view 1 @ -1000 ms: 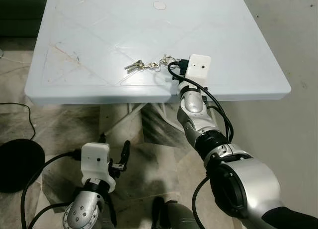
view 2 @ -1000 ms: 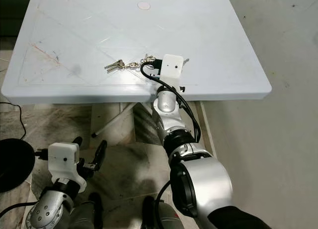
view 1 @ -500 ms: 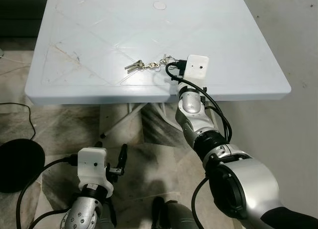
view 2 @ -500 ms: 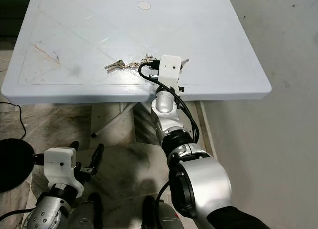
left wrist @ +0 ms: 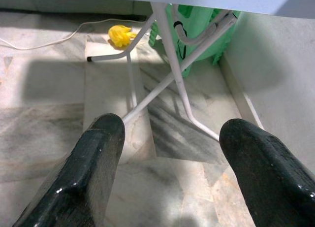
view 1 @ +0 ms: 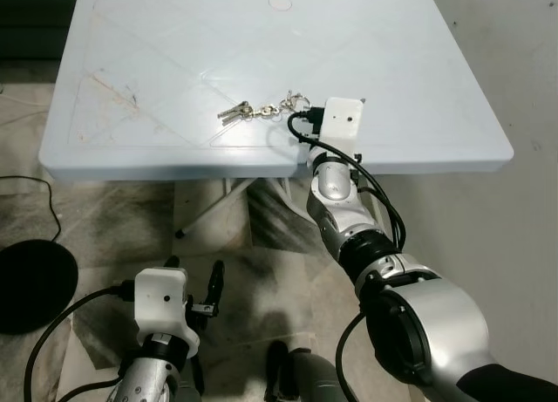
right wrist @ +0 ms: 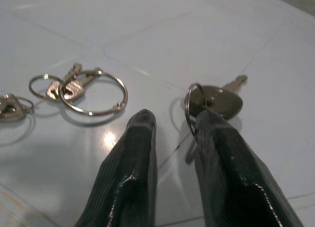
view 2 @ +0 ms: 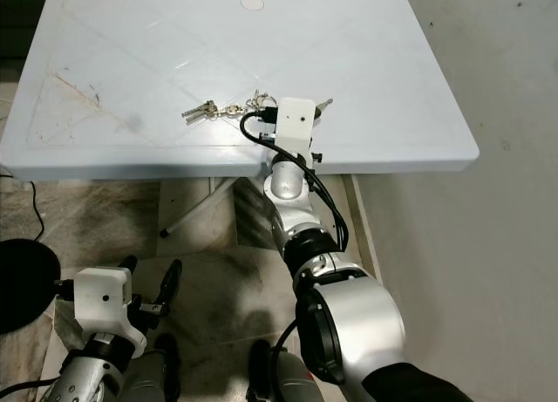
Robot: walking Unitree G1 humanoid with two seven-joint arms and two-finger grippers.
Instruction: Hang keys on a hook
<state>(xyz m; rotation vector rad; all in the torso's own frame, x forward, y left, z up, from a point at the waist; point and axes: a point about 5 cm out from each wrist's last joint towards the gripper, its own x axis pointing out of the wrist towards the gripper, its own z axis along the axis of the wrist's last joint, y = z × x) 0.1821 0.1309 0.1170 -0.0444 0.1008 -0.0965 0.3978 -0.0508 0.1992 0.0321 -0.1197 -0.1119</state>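
We see the keys [view 1: 248, 112] lying on the pale table [view 1: 157, 62] near its front edge, just left of the right gripper [right wrist: 172, 126]. A single key on a ring [right wrist: 214, 100] touches one of its fingers [right wrist: 221, 153], which sit close together with a narrow gap, pinching nothing. The right arm reaches up over the table edge. The left gripper [left wrist: 167, 138] hangs low over the floor, fingers spread.

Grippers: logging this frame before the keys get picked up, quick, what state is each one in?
Left gripper: open, holding nothing, low by the floor.
Right gripper: fingers nearly together above the table, beside a single key, gripping nothing.
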